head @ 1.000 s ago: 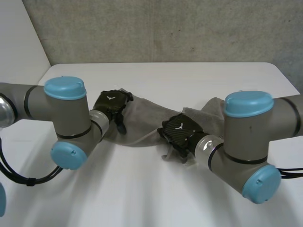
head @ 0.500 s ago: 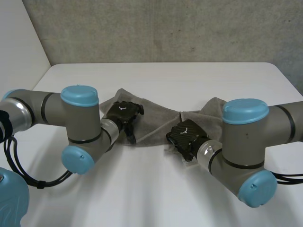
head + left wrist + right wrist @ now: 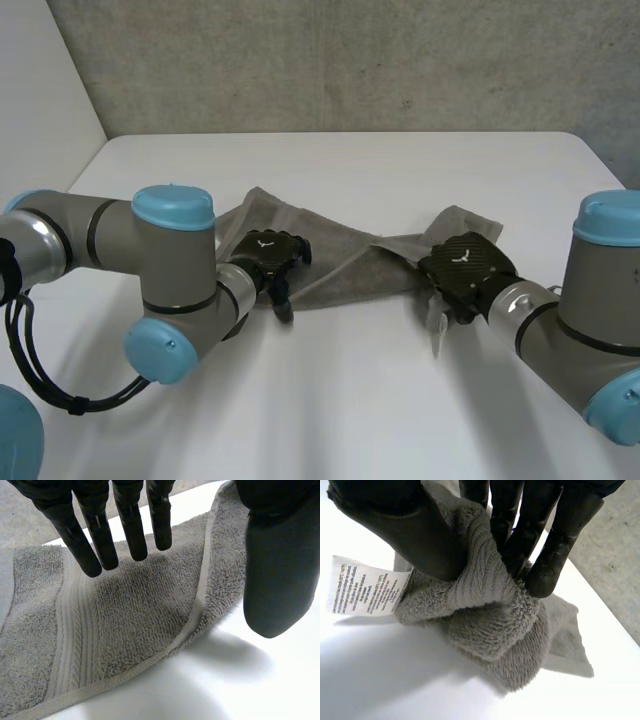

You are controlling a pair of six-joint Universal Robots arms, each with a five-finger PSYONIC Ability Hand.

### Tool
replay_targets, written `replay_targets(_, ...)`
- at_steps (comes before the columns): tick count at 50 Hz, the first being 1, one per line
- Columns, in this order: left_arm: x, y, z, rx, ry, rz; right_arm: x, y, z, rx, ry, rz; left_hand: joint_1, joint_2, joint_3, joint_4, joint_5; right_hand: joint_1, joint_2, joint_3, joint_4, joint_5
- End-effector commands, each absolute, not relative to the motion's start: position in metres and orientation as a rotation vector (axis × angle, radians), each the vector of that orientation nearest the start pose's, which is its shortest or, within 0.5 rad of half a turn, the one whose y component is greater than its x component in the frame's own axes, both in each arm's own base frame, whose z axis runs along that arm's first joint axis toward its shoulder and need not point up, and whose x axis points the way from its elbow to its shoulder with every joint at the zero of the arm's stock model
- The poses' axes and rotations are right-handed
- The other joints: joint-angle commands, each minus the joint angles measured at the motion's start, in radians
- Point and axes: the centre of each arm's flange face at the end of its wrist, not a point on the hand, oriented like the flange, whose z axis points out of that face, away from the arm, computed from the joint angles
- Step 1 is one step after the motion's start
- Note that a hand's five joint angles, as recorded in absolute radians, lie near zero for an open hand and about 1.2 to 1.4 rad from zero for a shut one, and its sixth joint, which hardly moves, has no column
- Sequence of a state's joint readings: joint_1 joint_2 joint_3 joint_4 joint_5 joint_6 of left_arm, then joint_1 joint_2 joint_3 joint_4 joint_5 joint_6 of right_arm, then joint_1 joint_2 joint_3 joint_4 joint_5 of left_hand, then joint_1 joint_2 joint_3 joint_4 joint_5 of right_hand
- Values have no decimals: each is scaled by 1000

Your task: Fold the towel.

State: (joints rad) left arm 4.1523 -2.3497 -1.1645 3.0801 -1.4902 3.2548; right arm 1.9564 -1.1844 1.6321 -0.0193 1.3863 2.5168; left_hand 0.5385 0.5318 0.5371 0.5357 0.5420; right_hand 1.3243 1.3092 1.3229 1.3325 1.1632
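Nearest us on the white table (image 3: 330, 400), the right hand (image 3: 462, 268) sits at the right end of the grey terry-cloth towel (image 3: 340, 262). Its wrist view makes plain a grip that the head view leaves under the palm: thumb and fingers (image 3: 555, 540) pinch a bunched fold, and a white printed care label (image 3: 365, 592) hangs beside the thumb. The left hand (image 3: 268, 252) is at the towel's near left edge, with straight, spread fingers (image 3: 95, 535) over the pile, holding nothing. Its thumb is past the hem, above bare table. The towel's far left corner lies flat.
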Motion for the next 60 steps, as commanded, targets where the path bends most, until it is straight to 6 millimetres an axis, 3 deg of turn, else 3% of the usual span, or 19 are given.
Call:
replay_targets(1,-342,-284,121,1043,2731,-1816,254,-253,166,-1382,2238,-1681,7,13,8,9,-171,72,87,73,64,59)
replay_targets(19,-351,-291,114,1055,2715,-1839,253,-253,168,-1374,2238,-1693,180,187,181,183,2,72,87,73,64,59)
replay_targets(31,-354,-295,112,1056,2710,-1849,251,-255,172,-1365,2238,-1712,538,545,539,541,360,72,87,73,64,59)
replay_targets(49,-357,-294,106,1073,2721,-1829,251,-256,174,-1362,2234,-1723,453,460,454,456,275,72,87,73,64,59)
replay_targets(52,-358,-292,108,1081,2716,-1836,251,-256,175,-1361,2232,-1727,606,612,607,608,428,72,87,73,64,59)
replay_targets(53,-358,-293,111,1080,2711,-1845,250,-257,176,-1359,2230,-1734,815,822,816,818,637,72,87,73,64,59)
replay_targets(54,-358,-293,113,1072,2709,-1855,251,-257,178,-1358,2223,-1744,857,864,859,860,679,72,87,73,64,59)
replay_targets(57,-359,-294,117,1067,2700,-1871,251,-259,183,-1351,2212,-1769,858,864,859,861,680,72,87,73,64,59)
replay_targets(59,-359,-296,135,1057,2666,-1934,250,-264,201,-1315,2169,-1867,858,864,859,861,680,72,87,73,64,59)
replay_targets(60,-359,-296,135,1057,2666,-1934,250,-264,201,-1315,2168,-1868,858,864,859,861,680,72,87,73,64,59)
